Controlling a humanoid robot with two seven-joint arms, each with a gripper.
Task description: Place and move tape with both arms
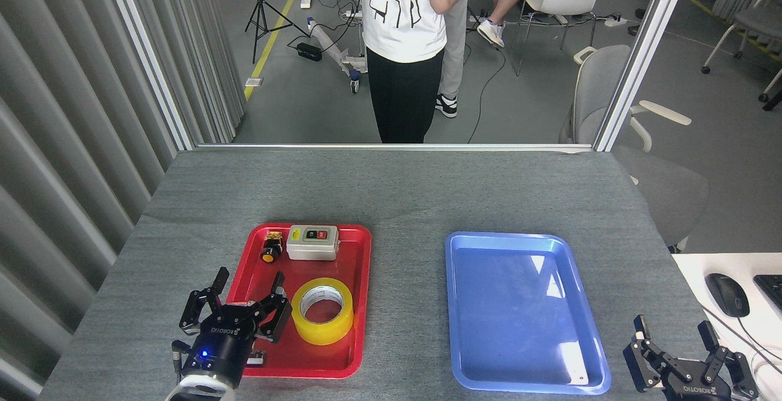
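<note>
The left hand [247,279], fingers spread open, hovers over the red tray's [360,303] near-left corner just beside the tape [322,310] lying flat inside it, while the right hand [675,337], also open, waits near the blue tray [519,242].

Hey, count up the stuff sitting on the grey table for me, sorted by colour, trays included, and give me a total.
Red: 1, the red tray
Blue: 1, the blue tray
Yellow: 1, the tape
Grey: 1, the switch box
Black with yellow cap: 1, the push button
Partly hidden by the left hand: at least 1, in the red tray
Total: at least 6
</note>
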